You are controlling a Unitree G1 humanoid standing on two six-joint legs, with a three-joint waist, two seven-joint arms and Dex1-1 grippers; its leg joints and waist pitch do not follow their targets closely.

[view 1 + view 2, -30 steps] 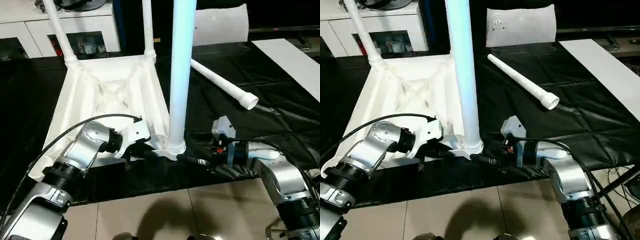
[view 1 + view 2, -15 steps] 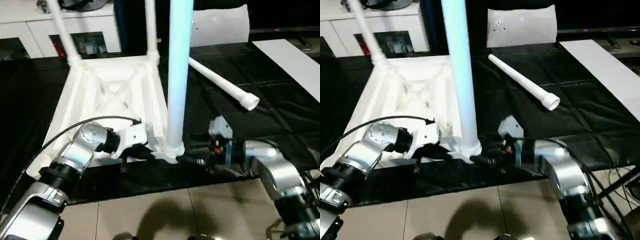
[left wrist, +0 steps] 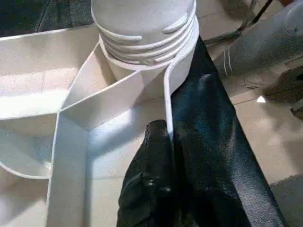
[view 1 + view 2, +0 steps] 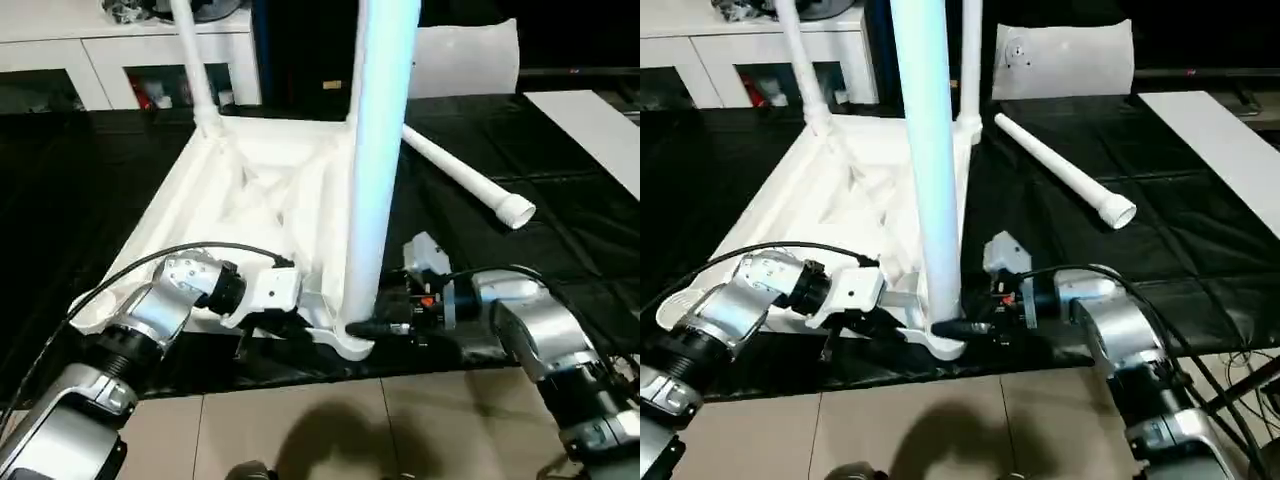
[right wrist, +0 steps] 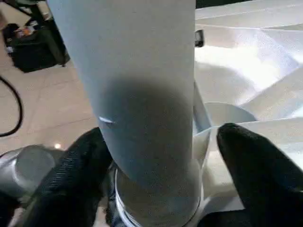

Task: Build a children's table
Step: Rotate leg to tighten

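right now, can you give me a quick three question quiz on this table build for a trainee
1. How many legs stand upright in the sockets of the tabletop?
2. True or false: the loose leg lies on the tabletop.
3. What is the left hand pinching? A: the tabletop's rim. B: the loose leg. C: a white bag.

Key: 1: three. 2: false, it lies on the black sheet beside the tabletop. 3: A.
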